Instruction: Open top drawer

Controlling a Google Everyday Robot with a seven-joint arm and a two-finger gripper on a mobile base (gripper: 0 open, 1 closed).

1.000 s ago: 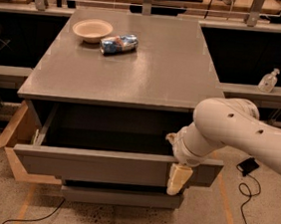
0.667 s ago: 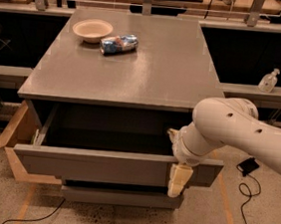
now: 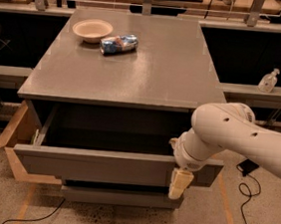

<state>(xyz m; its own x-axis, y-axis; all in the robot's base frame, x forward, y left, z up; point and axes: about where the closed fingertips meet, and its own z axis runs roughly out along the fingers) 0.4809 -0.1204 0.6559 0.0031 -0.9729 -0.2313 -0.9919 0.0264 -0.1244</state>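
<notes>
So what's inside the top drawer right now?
The top drawer is pulled out; its dark grey back wall, left side and part of its shadowed floor show, with no items visible. The near part of its floor is hidden behind the drawer front, and one corner by the arm, whose pincer hangs at the front.

The bowl [image 3: 92,30] is sitting at the back left of the counter [image 3: 154,75], with the can [image 3: 118,44] lying just to its right. Below the counter's front edge the top drawer [image 3: 95,165] is standing pulled out, above a lower drawer [image 3: 121,198]. The gripper [image 3: 179,184] is hanging at the top drawer's front, near its right end, with the arm [image 3: 243,140] reaching in from the right. A bottle [image 3: 268,81] is standing on a ledge [image 3: 243,89] further right.
</notes>
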